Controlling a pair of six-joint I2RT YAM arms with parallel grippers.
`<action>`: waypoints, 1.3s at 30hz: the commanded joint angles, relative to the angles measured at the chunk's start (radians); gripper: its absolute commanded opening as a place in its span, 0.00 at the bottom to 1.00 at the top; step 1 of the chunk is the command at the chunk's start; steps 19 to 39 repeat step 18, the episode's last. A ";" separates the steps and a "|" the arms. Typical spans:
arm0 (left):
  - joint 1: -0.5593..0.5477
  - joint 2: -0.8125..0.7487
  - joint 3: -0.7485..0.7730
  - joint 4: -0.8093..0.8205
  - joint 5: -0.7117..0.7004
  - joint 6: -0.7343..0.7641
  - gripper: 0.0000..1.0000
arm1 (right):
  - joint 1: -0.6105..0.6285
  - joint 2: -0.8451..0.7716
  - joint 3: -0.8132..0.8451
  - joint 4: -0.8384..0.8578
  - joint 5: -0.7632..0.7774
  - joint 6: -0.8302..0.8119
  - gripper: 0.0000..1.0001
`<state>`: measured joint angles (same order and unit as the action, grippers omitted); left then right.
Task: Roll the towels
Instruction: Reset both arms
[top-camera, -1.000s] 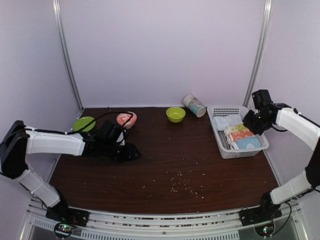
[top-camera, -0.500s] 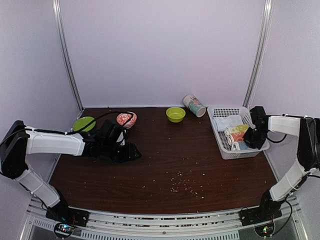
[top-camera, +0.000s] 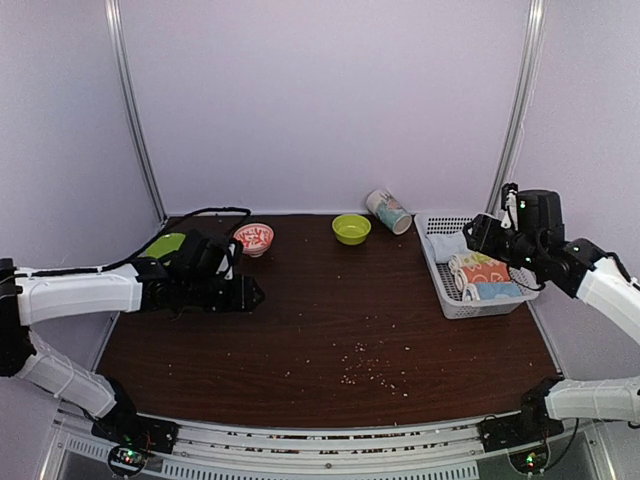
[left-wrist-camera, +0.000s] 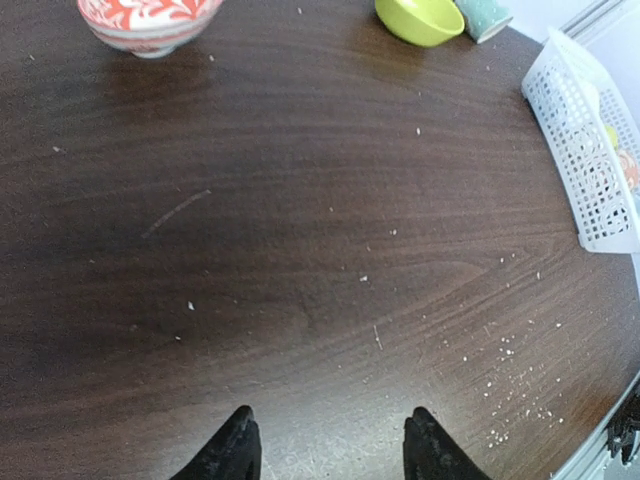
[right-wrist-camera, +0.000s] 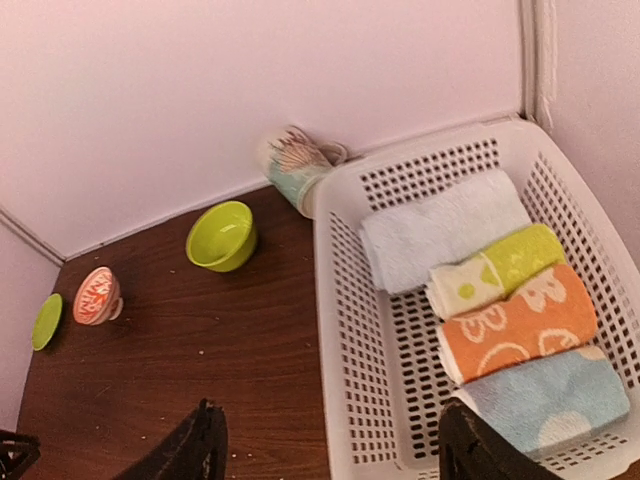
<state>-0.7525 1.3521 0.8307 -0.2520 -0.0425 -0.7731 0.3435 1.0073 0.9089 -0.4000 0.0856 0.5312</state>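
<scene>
Four towels lie rolled side by side in the white basket (right-wrist-camera: 345, 330) at the table's right. The orange one with white bunny faces (right-wrist-camera: 515, 325) is beside the light blue one (right-wrist-camera: 545, 400), which is nearest the basket's front end. From above, the orange roll (top-camera: 484, 272) and the blue roll (top-camera: 495, 291) show in the basket (top-camera: 447, 290). My right gripper (right-wrist-camera: 330, 412) hangs open above the basket's left wall, holding nothing. My left gripper (left-wrist-camera: 331, 411) stands open over bare table at the left (top-camera: 250, 293).
A yellow-green roll (right-wrist-camera: 495, 270) and a pale blue-white roll (right-wrist-camera: 440, 230) fill the basket's far end. A tipped cup (right-wrist-camera: 295, 165), a green bowl (right-wrist-camera: 222, 235), a red-patterned bowl (right-wrist-camera: 96, 295) and a green plate (right-wrist-camera: 45, 320) line the back. Crumbs (top-camera: 365, 365) dot the table's middle.
My right gripper rose out of the basket, swung back over its far left side and opened. My left arm drew back a little to the left.
</scene>
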 joint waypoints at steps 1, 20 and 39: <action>0.050 -0.113 -0.024 -0.035 -0.119 0.079 0.51 | 0.152 -0.114 -0.115 0.157 0.172 -0.155 0.74; 0.286 -0.447 -0.103 -0.160 -0.325 0.093 0.97 | 0.140 -0.137 -0.280 0.292 0.205 0.021 1.00; 0.286 -0.447 -0.103 -0.160 -0.325 0.093 0.97 | 0.140 -0.137 -0.280 0.292 0.205 0.021 1.00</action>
